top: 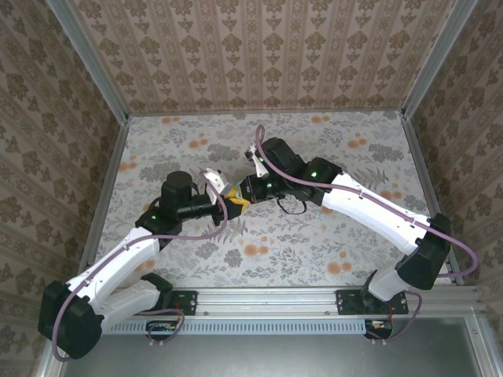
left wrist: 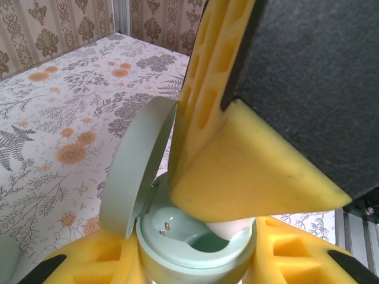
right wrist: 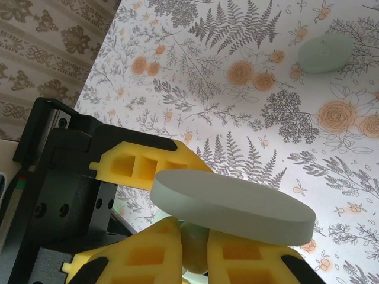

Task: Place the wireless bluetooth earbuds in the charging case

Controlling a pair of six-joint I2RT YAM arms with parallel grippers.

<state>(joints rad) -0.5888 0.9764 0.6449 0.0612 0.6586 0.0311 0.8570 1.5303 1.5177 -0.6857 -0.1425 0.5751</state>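
Top external: left gripper (top: pixel 223 204) and right gripper (top: pixel 240 199) meet tip to tip over the middle of the floral table (top: pixel 314 243).

Left wrist: left jaws clamp the mint charging case (left wrist: pixel 195 251). Its lid (left wrist: pixel 139 171) stands open. A white earbud (left wrist: pixel 228 228) is at one well, under the right gripper's yellow tip.

Right wrist: right jaws pinch narrow on the earbud, just below the lid. A pale green oval piece (right wrist: pixel 325 52) lies well apart on the table.

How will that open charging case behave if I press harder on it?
The charging case looks smooth and rounded, so it may slip or rotate in the left pincer. Its hinged lid stands open; a sideways knock would probably swing it shut.
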